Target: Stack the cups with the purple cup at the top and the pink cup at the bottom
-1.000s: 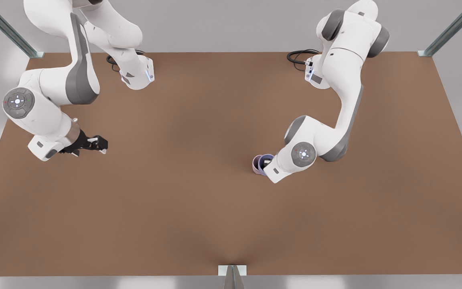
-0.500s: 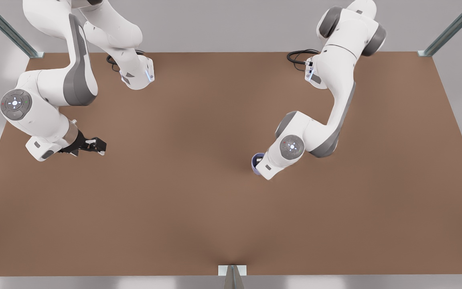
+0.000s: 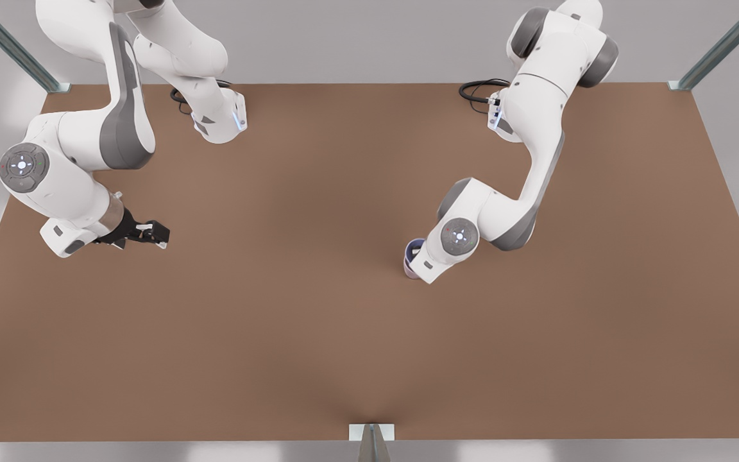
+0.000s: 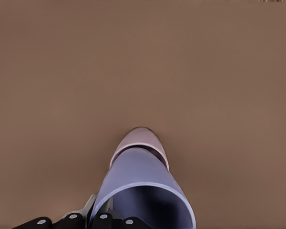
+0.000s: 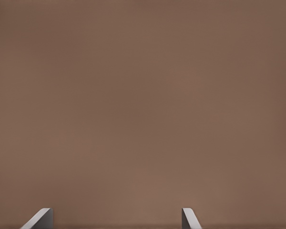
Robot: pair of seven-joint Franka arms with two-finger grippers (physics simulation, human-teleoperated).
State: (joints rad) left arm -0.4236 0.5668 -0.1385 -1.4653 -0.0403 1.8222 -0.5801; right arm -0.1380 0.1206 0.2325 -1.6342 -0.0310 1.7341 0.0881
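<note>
The purple cup (image 4: 139, 177) is upright in my left gripper (image 4: 102, 215), which is shut on its wall near the rim. Directly beneath it stands the pink cup (image 4: 141, 138), whose pale wall shows past the purple cup's lower end. How deep the purple cup sits in it I cannot tell. In the front view the purple cup (image 3: 416, 246) and the pink cup (image 3: 409, 269) sit right of centre, half covered by the left arm's wrist. My right gripper (image 3: 154, 234) waits open over bare table at the front view's left, its fingertips (image 5: 42, 217) apart.
The brown table (image 3: 292, 333) stretches wide around the cups. The two arm bases and black cables (image 3: 480, 90) stand at the far edge. A metal bracket (image 3: 371, 434) sits at the near edge.
The left arm has carried the purple cup toward the front view's left, from beside the pink cup to over it. The right arm has barely drifted.
</note>
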